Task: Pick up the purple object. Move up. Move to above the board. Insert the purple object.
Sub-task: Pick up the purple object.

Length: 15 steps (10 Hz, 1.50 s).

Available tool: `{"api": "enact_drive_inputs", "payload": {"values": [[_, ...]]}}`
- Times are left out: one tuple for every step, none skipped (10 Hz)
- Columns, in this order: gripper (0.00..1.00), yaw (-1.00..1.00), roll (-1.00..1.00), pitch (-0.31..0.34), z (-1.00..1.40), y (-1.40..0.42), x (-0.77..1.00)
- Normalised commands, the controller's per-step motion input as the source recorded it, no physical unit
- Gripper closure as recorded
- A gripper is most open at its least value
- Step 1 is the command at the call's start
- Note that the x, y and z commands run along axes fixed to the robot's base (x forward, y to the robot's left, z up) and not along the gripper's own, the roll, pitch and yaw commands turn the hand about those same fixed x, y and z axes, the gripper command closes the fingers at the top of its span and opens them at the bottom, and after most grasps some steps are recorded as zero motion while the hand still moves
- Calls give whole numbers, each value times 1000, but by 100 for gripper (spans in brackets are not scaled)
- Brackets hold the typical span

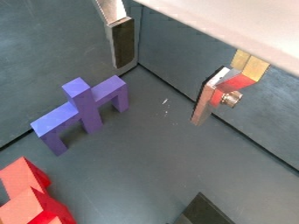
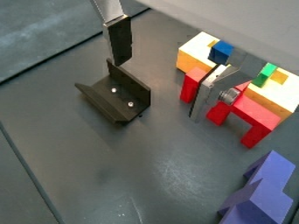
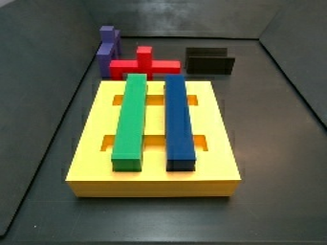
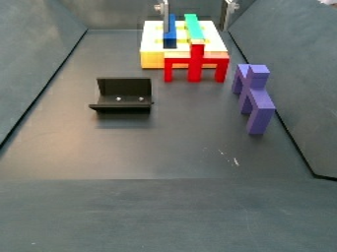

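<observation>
the gripper [image 1: 163,74] is hanging above the dark floor [image 4: 158,167] with its two silver fingers [image 1: 121,44] spread wide apart and nothing between them. in both wrist views the fingers are showing as flat plates, one at [image 2: 118,39] and its partner at [image 2: 212,87].

the purple object [image 1: 82,109] is lying on the floor, below and to one side of the gripper, untouched. in a side view it [image 4: 254,94] is sitting near the right wall, just beside the red block [image 4: 195,61] and apart from the board [image 4: 165,49]. in a side view it [image 3: 109,48] is lying behind the board [image 3: 153,172], touching or nearly touching the red block [image 3: 143,65].

the board is carrying a green bar [image 3: 132,120] and a blue bar [image 3: 178,120] lying side by side along its length.

the fixture [image 4: 122,95] is standing on the floor well apart from the purple object; in a wrist view it [image 2: 114,96] is sitting close to one finger.
</observation>
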Motion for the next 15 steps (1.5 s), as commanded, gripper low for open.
{"api": "enact_drive_inputs", "payload": {"values": [[0, -26, 0, 0, 0, 0, 0], [0, -226, 0, -20, 0, 0, -294], [0, -451, 0, -9, -46, 20, -434], [0, -683, 1, 0, -63, 0, -506], [0, -780, 29, 0, -51, 57, -454], [0, -900, 1, -23, -57, 29, -320], [0, -963, 0, -37, -66, 0, -200], [0, -971, 0, -36, -60, 0, -186], [0, -974, 0, -34, -51, 0, -186], [0, -986, 0, -34, -57, 0, -157], [0, -1000, 0, -34, -89, 0, -97], [0, -1000, 0, -34, -91, 0, -97], [0, -1000, 0, -34, -86, 0, -97], [0, -1000, 0, -34, -89, 0, -97], [0, -1000, -10, -64, -243, 0, -40]]}}
